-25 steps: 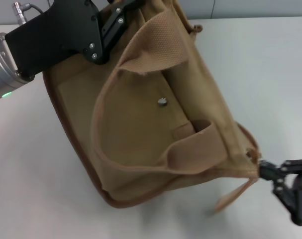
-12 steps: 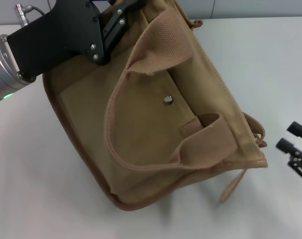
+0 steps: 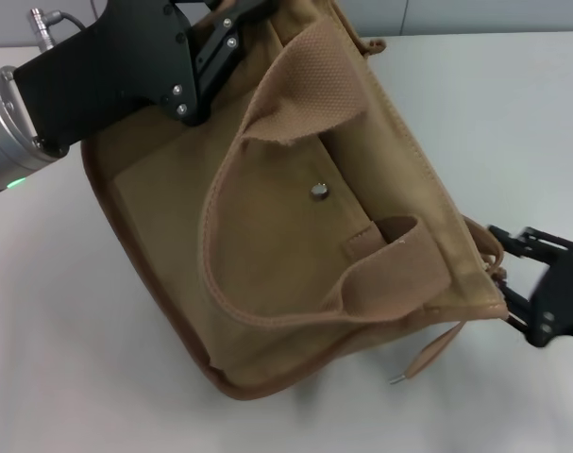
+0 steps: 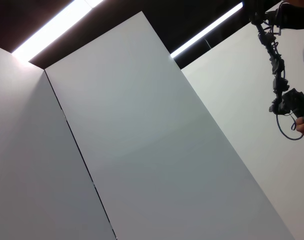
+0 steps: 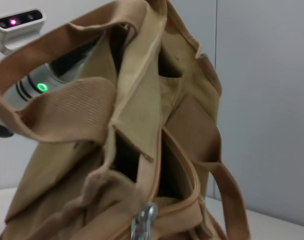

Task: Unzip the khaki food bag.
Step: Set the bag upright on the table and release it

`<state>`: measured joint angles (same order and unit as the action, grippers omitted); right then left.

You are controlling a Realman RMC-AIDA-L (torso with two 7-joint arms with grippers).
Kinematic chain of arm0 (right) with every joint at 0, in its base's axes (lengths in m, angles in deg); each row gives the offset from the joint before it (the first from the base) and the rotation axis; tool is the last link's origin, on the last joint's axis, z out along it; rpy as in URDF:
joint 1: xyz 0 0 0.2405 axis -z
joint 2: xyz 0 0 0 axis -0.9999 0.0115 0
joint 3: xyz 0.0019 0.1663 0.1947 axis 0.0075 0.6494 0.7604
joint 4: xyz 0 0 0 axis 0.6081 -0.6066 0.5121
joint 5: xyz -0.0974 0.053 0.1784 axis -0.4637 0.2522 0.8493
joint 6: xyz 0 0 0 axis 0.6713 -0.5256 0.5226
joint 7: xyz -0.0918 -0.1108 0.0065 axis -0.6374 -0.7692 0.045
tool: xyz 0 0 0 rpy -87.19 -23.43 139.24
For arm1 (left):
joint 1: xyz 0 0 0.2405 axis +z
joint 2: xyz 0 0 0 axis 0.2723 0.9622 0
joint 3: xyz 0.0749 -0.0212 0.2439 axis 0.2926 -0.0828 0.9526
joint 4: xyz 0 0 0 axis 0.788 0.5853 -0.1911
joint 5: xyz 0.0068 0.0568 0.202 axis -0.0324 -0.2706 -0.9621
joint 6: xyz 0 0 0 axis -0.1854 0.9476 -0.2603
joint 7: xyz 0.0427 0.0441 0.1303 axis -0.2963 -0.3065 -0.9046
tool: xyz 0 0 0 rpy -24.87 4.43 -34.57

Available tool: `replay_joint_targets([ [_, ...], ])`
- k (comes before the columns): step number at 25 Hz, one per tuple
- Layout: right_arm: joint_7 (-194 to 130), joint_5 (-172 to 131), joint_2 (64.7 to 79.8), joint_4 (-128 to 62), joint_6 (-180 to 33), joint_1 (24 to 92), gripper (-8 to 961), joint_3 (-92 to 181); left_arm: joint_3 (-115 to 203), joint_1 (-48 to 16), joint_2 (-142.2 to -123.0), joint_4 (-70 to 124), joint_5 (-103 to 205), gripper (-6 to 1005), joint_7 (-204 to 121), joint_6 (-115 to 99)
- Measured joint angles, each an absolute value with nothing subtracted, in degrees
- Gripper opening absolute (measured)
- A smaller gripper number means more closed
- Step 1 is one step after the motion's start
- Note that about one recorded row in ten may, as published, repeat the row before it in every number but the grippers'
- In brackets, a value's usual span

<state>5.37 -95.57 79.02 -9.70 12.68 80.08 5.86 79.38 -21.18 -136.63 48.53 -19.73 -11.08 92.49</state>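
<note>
The khaki food bag (image 3: 267,245) is held tilted over the white table (image 3: 513,113), front pocket and silver snap (image 3: 319,191) facing up. My left gripper (image 3: 231,24) is at its top left edge, shut on the canvas there. My right gripper (image 3: 509,276) is open at the bag's right corner, one finger above and one below the corner, holding nothing. A thin tan pull strap (image 3: 429,352) dangles loose below that corner. In the right wrist view the khaki food bag (image 5: 91,175) gapes along its top, with the silver zipper slider (image 5: 143,222) close to the camera.
One wide webbing handle loops over the bag's front. Bare table surrounds the bag on the right and front. The left wrist view shows white wall panels, light strips, a dark cable rig (image 4: 287,100) and a person's hand at the right edge.
My right gripper let go of the bag's right end, drew off to the right, and has come back open beside the corner. The bag settled slightly and the strap now hangs free.
</note>
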Motion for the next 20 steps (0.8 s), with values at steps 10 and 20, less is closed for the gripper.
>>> replay_joint_targets([
  [10, 4.6, -94.9, 79.00, -12.7, 9.1, 73.5, 267, 5.4, 79.5, -20.7, -136.79, 47.6, -19.8, 88, -11.7, 93.0],
  [20, 5.5, -80.9, 79.02, -4.3, 8.7, 73.3, 49, 6.3, 79.4, -20.3, -136.88, 36.4, -19.8, 88, -21.8, 92.9],
])
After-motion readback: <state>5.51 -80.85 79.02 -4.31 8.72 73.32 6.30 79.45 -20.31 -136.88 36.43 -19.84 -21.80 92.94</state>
